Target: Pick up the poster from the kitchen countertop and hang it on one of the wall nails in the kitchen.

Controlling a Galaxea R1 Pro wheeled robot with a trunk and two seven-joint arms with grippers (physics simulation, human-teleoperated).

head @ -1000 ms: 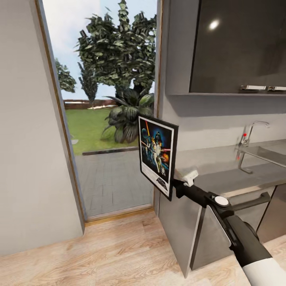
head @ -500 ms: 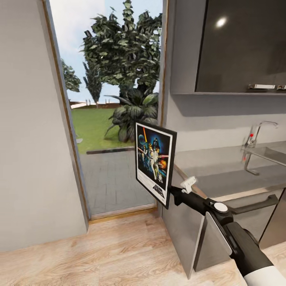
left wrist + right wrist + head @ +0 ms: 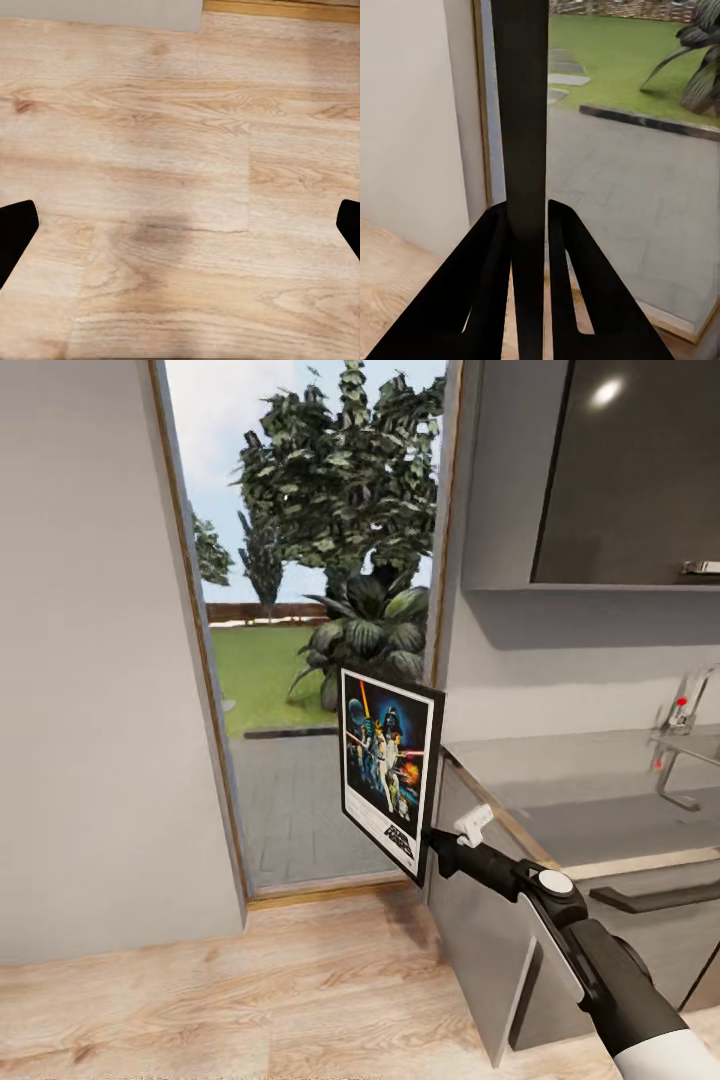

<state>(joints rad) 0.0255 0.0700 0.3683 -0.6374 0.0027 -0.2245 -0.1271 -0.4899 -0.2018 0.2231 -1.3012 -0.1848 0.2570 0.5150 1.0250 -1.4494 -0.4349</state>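
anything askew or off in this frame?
Nothing damaged or spilled. The poster is off the countertop, clamped edge-on at its lower corner in the right claw and held roughly upright in front of the glass door. The left claw is open over bare wood floor.

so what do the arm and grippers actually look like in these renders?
Right arm: matte black tubular links, white sleeve section nearest the body, white round cap on a joint, small white bracket near the wrist. Right gripper: flat black triangular fingers with slots. Left gripper: black fingertips.
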